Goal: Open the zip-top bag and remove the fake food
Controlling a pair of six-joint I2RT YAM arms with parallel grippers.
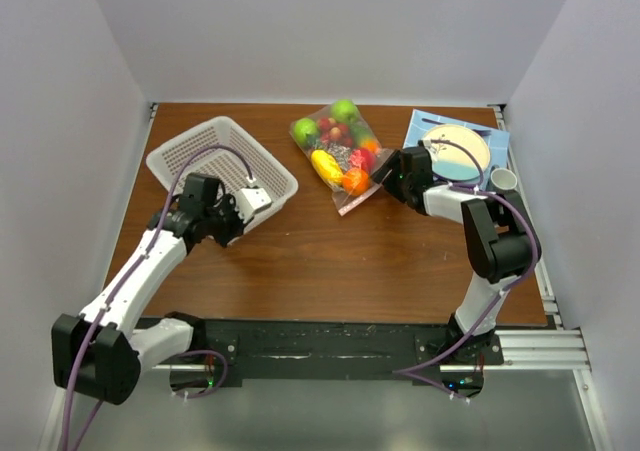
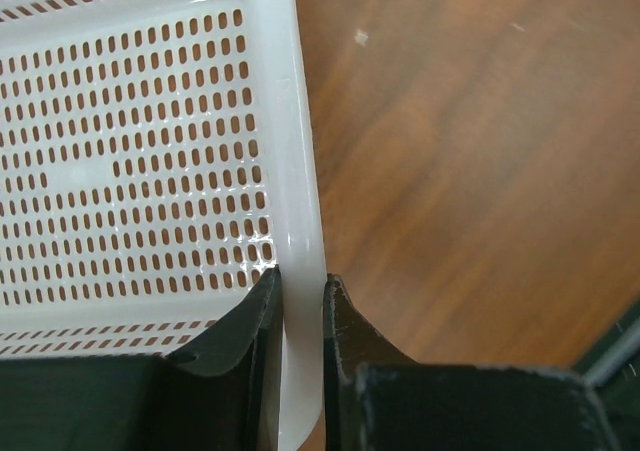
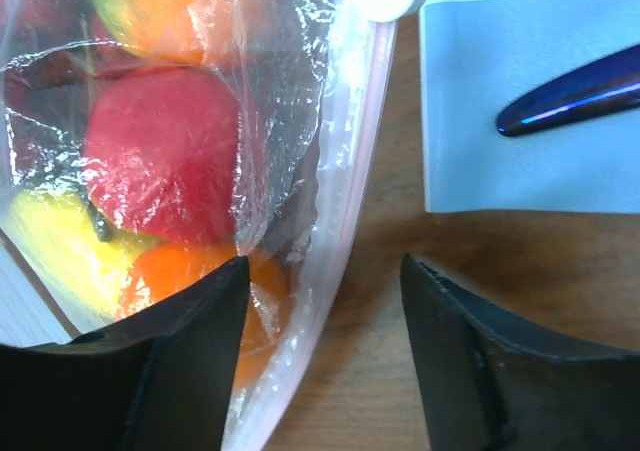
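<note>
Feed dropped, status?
Left gripper jaws shut on white perforated plastic basket rim. Right gripper jaws open over clear zip-top bag edge; glossy plastic fruit inside.

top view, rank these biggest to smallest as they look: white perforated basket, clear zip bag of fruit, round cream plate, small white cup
1. white perforated plastic basket
2. clear zip-top bag of plastic fruit
3. round cream-and-blue plate
4. small white cup

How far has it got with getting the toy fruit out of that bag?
Nothing looks finished: the fake food sits inside the zip-top bag, lying on the table. In hand: the right gripper is open with its fingers either side of the bag's pink zip edge, while the left gripper pinches the rim of the white basket. Left to do: open the zip and take the fruit out.
</note>
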